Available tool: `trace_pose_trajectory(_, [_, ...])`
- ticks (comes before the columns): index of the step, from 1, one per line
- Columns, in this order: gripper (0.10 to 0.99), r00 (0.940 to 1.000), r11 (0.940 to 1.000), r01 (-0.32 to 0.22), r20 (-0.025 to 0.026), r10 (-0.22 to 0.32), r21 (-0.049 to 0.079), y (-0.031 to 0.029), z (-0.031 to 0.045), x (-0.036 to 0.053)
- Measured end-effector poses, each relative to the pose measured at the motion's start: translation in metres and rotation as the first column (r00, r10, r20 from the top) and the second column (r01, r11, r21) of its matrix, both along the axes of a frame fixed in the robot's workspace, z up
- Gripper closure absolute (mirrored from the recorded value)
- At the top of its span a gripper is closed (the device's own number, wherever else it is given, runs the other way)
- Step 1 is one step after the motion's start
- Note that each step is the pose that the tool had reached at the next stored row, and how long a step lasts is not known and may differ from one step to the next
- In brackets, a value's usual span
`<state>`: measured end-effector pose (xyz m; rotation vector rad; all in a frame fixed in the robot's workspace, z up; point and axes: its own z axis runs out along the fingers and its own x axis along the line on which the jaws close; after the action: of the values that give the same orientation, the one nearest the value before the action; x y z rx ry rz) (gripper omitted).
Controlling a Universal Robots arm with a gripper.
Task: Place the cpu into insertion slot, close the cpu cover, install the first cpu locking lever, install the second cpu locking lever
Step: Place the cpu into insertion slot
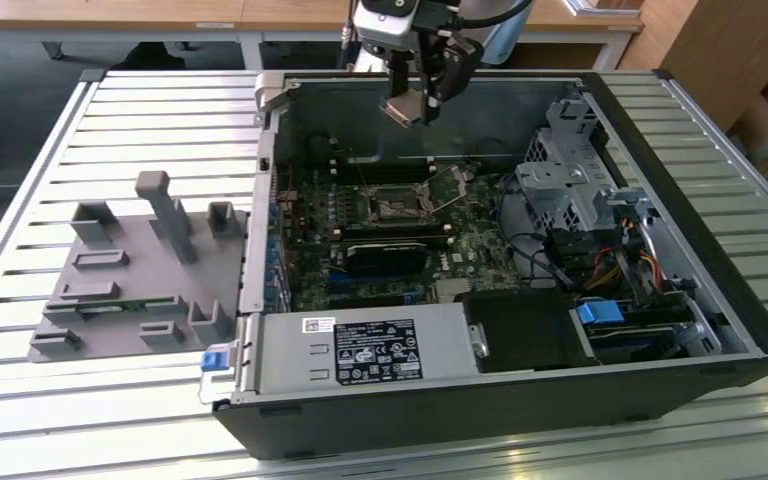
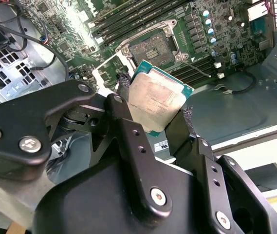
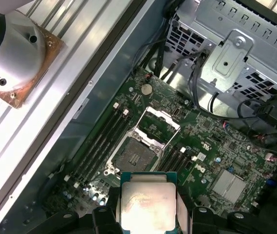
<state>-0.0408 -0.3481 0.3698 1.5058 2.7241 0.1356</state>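
A pale slatted metal table carries an open black computer case, with wooden furniture behind it at the top of the exterior view; on the exterior view's left a grey moulded fixture block lies on the slats, just beside the case wall. In the upper centre of that view the black two-fingered gripper hangs above the case's far rim, with open air beneath it; its fingers are closed on the edges of the cpu – a small flat square chip with a dull silver face. The insertion slot, a dark square socket on the green board, lies bare, well below the chip; the thin silvery cpu cover stands swung up at its edge. Long black memory slots run alongside the socket; a silvery perforated drive cage and loose cables crowd the exterior view's right – a labelled silver power-supply box fills the near side.
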Motion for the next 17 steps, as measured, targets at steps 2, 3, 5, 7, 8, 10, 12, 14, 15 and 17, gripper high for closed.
trace_pose_trajectory(2, [0.545, 1.0000, 1.0000, 0.007, 0.0000, -0.007, 0.000, 0.0000, 0.0000, 0.0000])
trace_pose_trajectory(3, [0.545, 0.9999, 0.9999, 0.011, 0.0001, -0.011, 0.000, 0.0000, 0.0000, 0.0000])
trace_pose_trajectory(5, [0.545, 0.9998, 0.9998, 0.019, 0.0000, -0.019, 0.000, 0.0000, 0.0000, -0.0001])
trace_pose_trajectory(7, [0.545, 0.9996, 0.9996, 0.027, 0.0000, -0.027, 0.000, 0.0000, 0.0000, -0.0001])
trace_pose_trajectory(8, [0.545, 0.9995, 0.9995, 0.030, 0.0000, -0.030, 0.000, 0.0000, 0.0000, -0.0001])
trace_pose_trajectory(10, [0.545, 0.9993, 0.9993, 0.039, 0.0000, -0.039, 0.000, 0.0000, 0.0000, -0.0001])
trace_pose_trajectory(12, [0.545, 0.9989, 0.9989, 0.047, 0.0001, -0.047, 0.000, 0.0000, -0.0001, -0.0001])
trace_pose_trajectory(14, [0.545, 0.9985, 0.9985, 0.054, 0.0000, -0.054, 0.000, 0.0000, -0.0001, -0.0001])
trace_pose_trajectory(15, [0.545, 0.9984, 0.9984, 0.057, 0.0000, -0.057, 0.000, 0.0000, -0.0001, -0.0001])
trace_pose_trajectory(17, [0.545, 0.9980, 0.9980, 0.064, 0.0001, -0.064, 0.000, 0.0000, -0.0001, -0.0001])
